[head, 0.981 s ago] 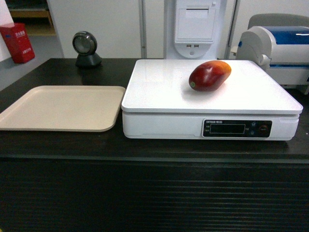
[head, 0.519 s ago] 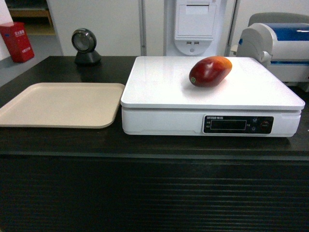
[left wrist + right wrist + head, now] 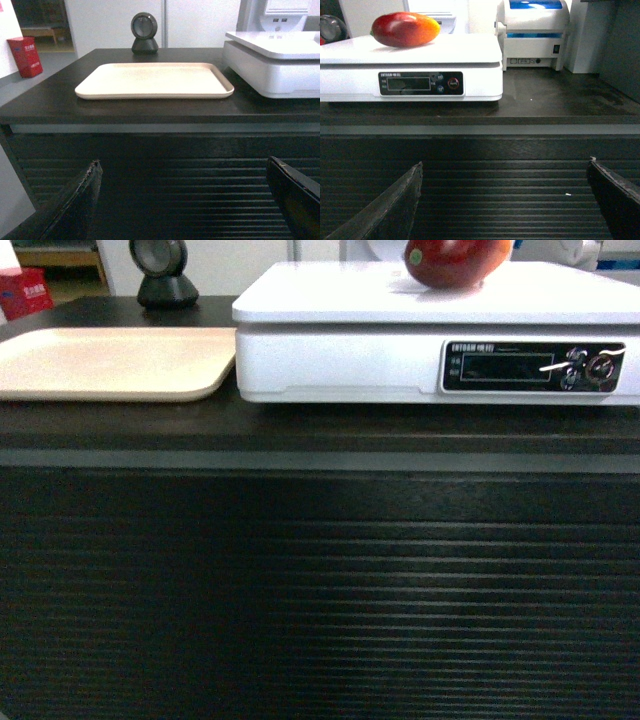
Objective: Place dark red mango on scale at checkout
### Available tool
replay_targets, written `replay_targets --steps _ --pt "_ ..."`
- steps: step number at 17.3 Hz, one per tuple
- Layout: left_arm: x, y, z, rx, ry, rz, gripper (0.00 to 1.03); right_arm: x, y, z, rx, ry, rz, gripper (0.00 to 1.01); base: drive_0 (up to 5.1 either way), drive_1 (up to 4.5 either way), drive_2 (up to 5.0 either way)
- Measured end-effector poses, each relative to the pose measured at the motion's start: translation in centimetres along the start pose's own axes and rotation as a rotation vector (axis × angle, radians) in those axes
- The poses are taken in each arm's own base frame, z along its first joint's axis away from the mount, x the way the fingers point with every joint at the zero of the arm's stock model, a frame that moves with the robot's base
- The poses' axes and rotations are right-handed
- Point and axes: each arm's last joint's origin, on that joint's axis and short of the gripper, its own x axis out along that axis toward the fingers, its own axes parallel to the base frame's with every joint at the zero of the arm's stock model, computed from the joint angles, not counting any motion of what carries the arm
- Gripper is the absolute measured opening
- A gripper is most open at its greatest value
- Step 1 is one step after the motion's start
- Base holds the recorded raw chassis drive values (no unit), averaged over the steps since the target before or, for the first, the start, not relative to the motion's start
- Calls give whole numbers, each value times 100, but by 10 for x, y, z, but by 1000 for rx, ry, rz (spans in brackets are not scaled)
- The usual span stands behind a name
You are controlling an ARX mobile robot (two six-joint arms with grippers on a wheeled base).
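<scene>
The dark red mango [image 3: 455,262] lies on the white platform of the scale [image 3: 350,295], cut off by the top edge of the head view. From the right wrist view the mango [image 3: 405,29] rests on its side on the scale [image 3: 470,55], its orange-yellow end to the right. The scale stands on the black checkout [image 3: 320,570] with its ribbed front. My left gripper [image 3: 182,165] is open and holds nothing, low in front of the ribbed panel. My right gripper [image 3: 505,165] is likewise open and bare, below the counter edge. Neither gripper shows in the head view.
A beige tray [image 3: 155,80] lies left of the scale. A round black scanner [image 3: 144,32] stands behind it. A white-and-blue printer [image 3: 532,35] sits right of the scale. A red box [image 3: 25,56] stands at the far left.
The head view has dropped lower and closer to the counter's front, so the mango and scale now sit at the top of the frame. The mango has stayed on the scale.
</scene>
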Motion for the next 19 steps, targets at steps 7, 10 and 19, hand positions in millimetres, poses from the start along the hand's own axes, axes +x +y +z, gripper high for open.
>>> replay_targets --steps 7,10,19 --pt "0 0 0 0 0 0 98 0 0 0 0 0 0 98 0 0 0" --pt "0 0 0 0 0 0 98 0 0 0 -1 1 0 98 0 0 0" --pt "0 0 0 1 1 -2 98 0 0 0 -1 2 0 98 0 0 0"
